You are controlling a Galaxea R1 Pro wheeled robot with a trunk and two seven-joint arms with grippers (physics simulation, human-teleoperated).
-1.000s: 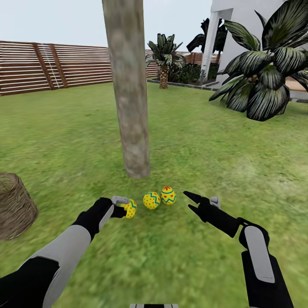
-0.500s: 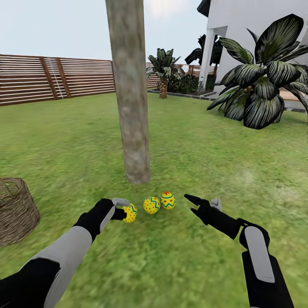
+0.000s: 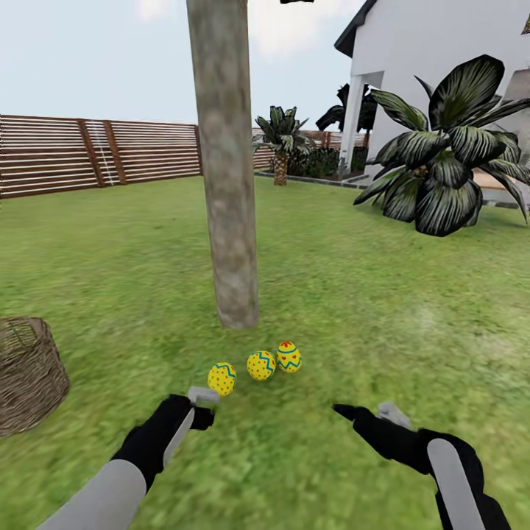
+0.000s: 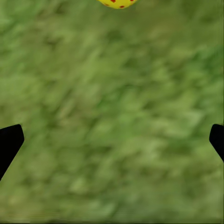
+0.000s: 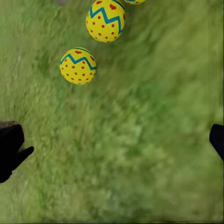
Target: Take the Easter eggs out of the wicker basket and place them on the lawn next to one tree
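Basically done, by the look of it. Three Easter eggs [image 3: 255, 366] sitting in a short row on the lawn [image 3: 353, 294], just beside the foot of the tree [image 3: 228, 184], none touching the trunk. Wicker basket [image 3: 26, 372] well apart at the left edge; nothing visible inside through the weave, though interior only partly seen.

Left gripper [image 3: 200, 401] just short of the nearest egg, not touching it; fingers [image 4: 9, 142] spread wide in the left wrist view, nothing between them, only grass below and the edge of an egg ahead. Right gripper [image 3: 364, 412] hovering over bare grass, apart from the eggs; fingers [image 5: 11, 149] likewise apart and empty, with two eggs and a sliver of the third ahead in the right wrist view.

Step in hand: release after the last placement, probably. Next: pull both arms clear without nudging the eggs (round, likely to roll), then confirm basket empty.
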